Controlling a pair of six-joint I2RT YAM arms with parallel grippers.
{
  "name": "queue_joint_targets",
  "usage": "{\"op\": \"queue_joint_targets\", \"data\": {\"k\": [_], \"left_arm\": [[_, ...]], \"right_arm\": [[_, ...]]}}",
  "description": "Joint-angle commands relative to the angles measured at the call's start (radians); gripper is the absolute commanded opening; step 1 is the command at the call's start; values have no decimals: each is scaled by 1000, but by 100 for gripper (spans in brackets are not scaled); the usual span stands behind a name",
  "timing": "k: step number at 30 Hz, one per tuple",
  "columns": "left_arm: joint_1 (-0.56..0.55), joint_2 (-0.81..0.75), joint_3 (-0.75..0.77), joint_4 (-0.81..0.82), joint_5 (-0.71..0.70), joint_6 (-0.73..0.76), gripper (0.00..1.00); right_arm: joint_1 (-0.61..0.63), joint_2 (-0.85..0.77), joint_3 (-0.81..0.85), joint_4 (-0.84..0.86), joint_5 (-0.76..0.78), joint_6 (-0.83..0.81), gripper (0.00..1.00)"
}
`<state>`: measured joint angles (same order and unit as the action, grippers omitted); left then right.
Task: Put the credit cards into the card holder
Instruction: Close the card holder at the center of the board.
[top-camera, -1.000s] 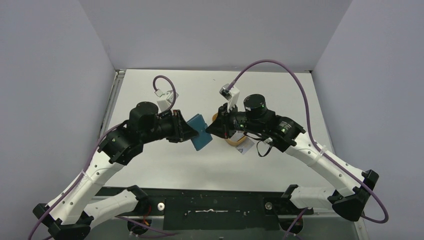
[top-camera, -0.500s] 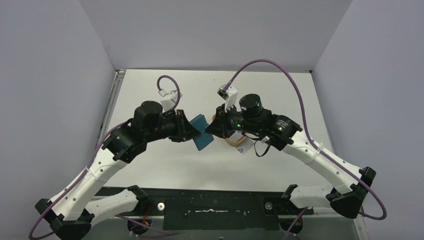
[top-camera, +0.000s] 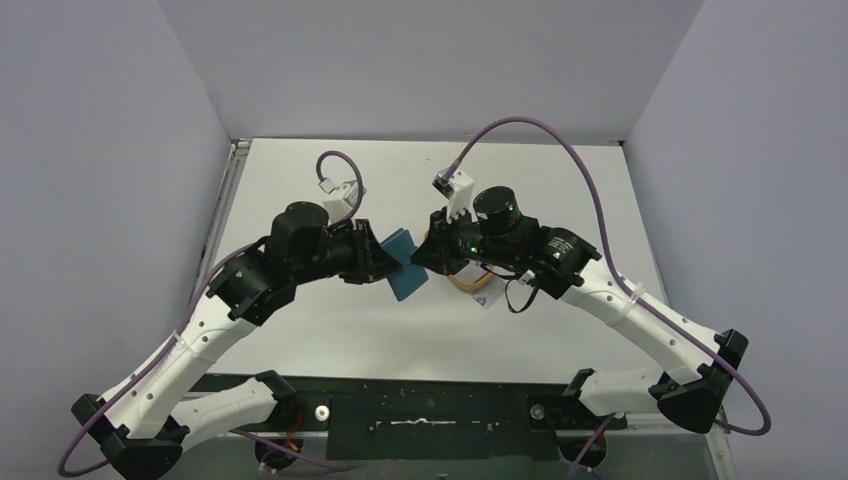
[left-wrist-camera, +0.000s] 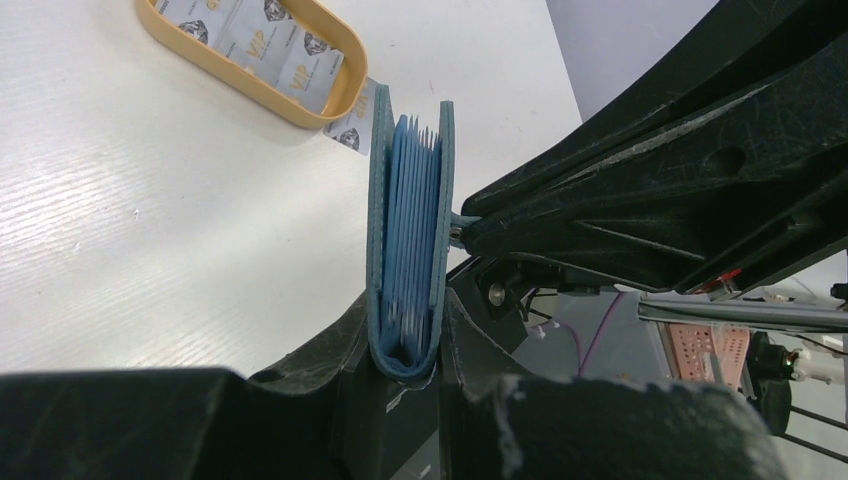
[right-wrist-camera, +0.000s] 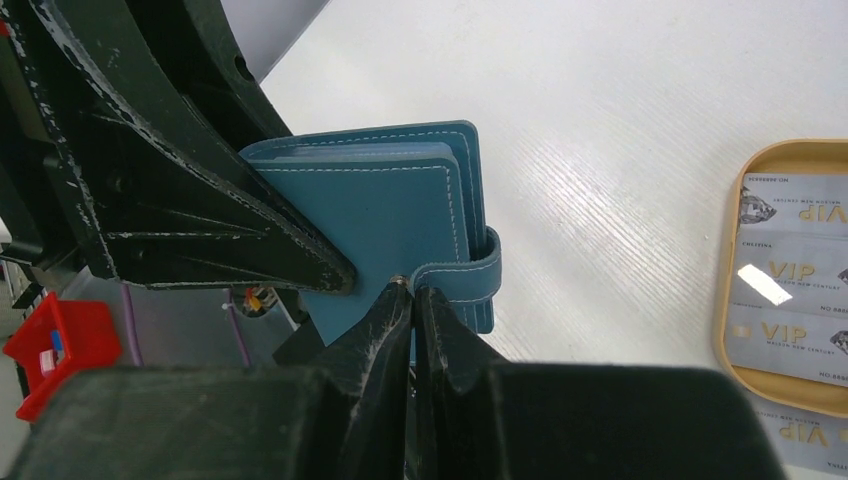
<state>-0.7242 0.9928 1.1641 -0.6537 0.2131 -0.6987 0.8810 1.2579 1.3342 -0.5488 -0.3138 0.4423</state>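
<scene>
The teal card holder (top-camera: 404, 264) is held up off the table between both arms. My left gripper (left-wrist-camera: 408, 345) is shut on its folded spine; the wallet (left-wrist-camera: 410, 230) stands on edge, closed, with light blue pockets showing. My right gripper (right-wrist-camera: 412, 292) is shut on the snap tab (right-wrist-camera: 462, 278) at the wallet's (right-wrist-camera: 390, 200) edge. Several silvery credit cards (right-wrist-camera: 790, 300) printed VIP lie in the orange-tan tray (right-wrist-camera: 728, 300). They also show in the left wrist view (left-wrist-camera: 262, 40). One card (top-camera: 487, 297) lies on the table beside the tray.
The orange-tan oval tray (left-wrist-camera: 240, 78) sits on the white table just behind the right gripper. Grey walls close in the back and both sides. A black rail (top-camera: 430, 410) runs along the near edge between the arm bases.
Both arms have shifted slightly. The wallet stays held between the two grippers in nearly the same spot.
</scene>
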Motion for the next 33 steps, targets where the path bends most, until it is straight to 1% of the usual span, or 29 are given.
{"op": "queue_joint_targets", "data": {"k": [1,16,33], "left_arm": [[-18,-8,71,112,54,-13,0],[-19,-1,80,117,57,-18,0],[-38,12,79,153,79,-37,0]], "right_arm": [[23,20,49,21,31,-1,0],[49,42,64,-18,22,-24,0],[74,80,74,-5,35,-5,0]]}}
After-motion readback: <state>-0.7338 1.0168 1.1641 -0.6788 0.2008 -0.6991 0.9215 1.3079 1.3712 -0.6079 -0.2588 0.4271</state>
